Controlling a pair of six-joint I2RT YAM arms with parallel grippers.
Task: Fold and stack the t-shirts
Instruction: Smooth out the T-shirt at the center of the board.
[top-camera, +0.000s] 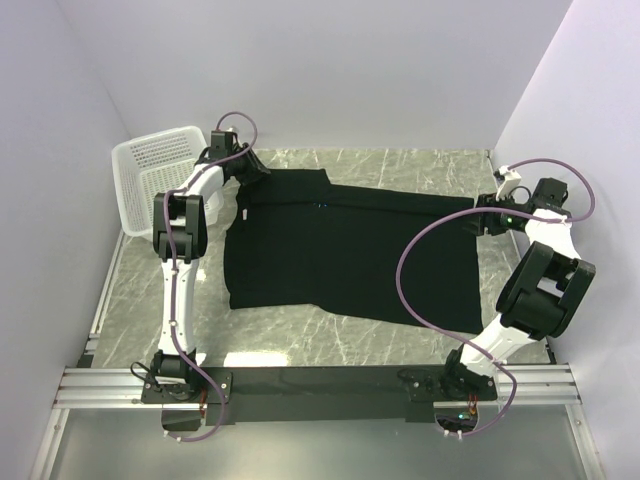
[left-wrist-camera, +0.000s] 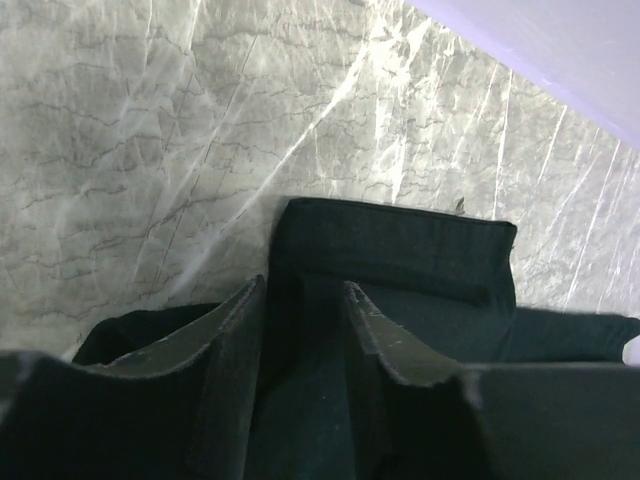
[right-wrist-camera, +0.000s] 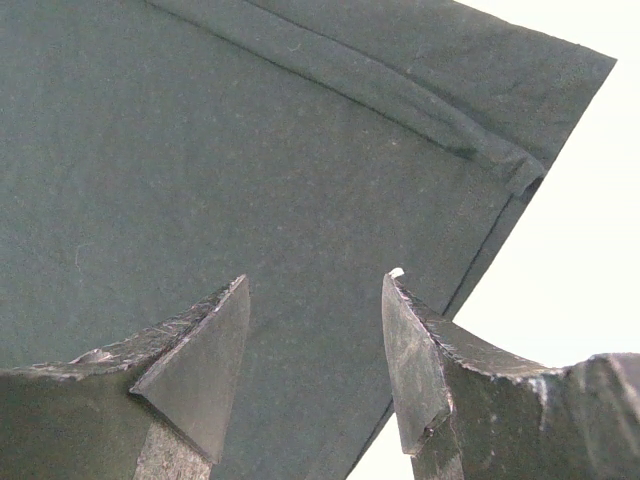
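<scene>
Though the t-shirt (top-camera: 350, 250) is laid out, nothing is stacked yet; the right gripper (right-wrist-camera: 315, 290) is held apart, the left gripper's (left-wrist-camera: 305, 290) hold cannot be told.

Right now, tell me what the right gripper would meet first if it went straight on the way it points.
The black t-shirt, near its hemmed corner. The right gripper points at it, jaws open; how close is unclear.

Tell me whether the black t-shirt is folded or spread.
Spread: the t-shirt lies flat across the table, no compact fold visible.
</scene>
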